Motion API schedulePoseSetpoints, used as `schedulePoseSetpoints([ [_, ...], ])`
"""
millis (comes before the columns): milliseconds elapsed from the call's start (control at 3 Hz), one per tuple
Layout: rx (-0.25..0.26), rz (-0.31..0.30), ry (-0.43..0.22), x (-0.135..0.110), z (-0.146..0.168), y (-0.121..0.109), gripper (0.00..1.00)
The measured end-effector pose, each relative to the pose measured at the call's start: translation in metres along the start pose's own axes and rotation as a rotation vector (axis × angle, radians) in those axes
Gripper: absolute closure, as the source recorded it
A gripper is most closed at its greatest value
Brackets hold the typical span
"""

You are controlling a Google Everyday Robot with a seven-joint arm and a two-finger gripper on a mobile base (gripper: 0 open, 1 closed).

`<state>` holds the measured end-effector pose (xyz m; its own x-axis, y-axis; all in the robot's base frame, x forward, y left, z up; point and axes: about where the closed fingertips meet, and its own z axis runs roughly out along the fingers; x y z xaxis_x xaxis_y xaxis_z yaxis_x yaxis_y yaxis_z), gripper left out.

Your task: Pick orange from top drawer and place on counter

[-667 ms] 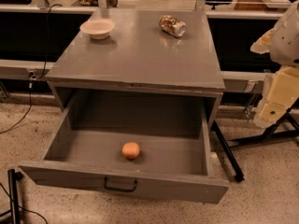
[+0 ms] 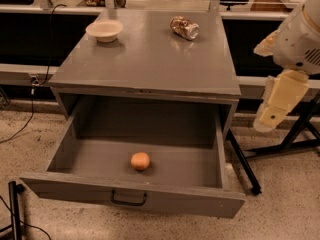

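Observation:
The orange (image 2: pixel 140 161) lies on the floor of the top drawer (image 2: pixel 130 198), near the front and slightly left of centre. The drawer stands pulled fully out, its dark handle facing me. Above it the counter (image 2: pixel 145 59) spreads flat and grey. My gripper (image 2: pixel 272 115) hangs at the right edge of the view on the cream-coloured arm. It is beside the cabinet's right side, well above and to the right of the orange, touching nothing.
A white bowl (image 2: pixel 104 30) sits at the counter's back left and a shiny can (image 2: pixel 184 27) lies at the back right. A black stand's legs (image 2: pixel 245 164) slant along the floor to the right of the drawer. Cables run along the floor on the left.
The arm and gripper have shifted slightly left, toward the cabinet. The orange, drawer, bowl and can have not moved.

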<state>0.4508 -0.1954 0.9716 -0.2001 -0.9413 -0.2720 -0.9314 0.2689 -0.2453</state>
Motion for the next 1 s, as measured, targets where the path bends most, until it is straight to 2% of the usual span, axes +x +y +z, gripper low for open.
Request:
schedulePoseSetpoints([
  [333, -0.004, -0.057, -0.141, -0.048, 0.027, 0.003, 0.0],
  [667, -0.011, -0.183, -0.263, -0.105, 0.064, 0.004, 0.0],
  [1000, 0.002, -0.199, -0.272, -0.11, 0.064, 0.002, 0.0],
])
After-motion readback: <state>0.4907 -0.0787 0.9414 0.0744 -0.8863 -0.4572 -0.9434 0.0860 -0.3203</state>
